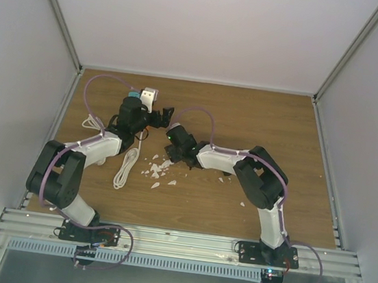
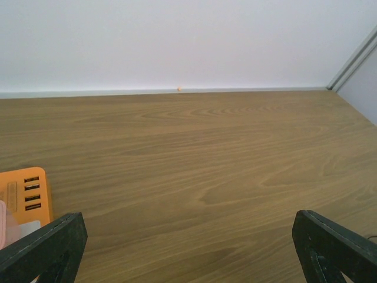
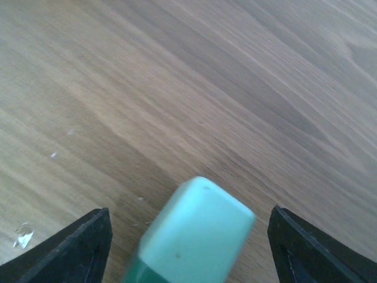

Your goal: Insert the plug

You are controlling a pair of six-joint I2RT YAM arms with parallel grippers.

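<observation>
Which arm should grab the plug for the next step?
Right. The mint-green rounded plastic plug sits ungripped inside the open right claw. The left claw hangs open over the wooden table, beside the orange slotted block.

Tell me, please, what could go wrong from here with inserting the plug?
1. The right gripper is open, its fingers clear of the green plug, which looks blurred; it may be loose and could tip out of line.
2. The orange slotted block lies beside the open left gripper, not between its fingers; unheld, it might slide under a push.
3. The white cable lies close to the left arm and could snag.
</observation>
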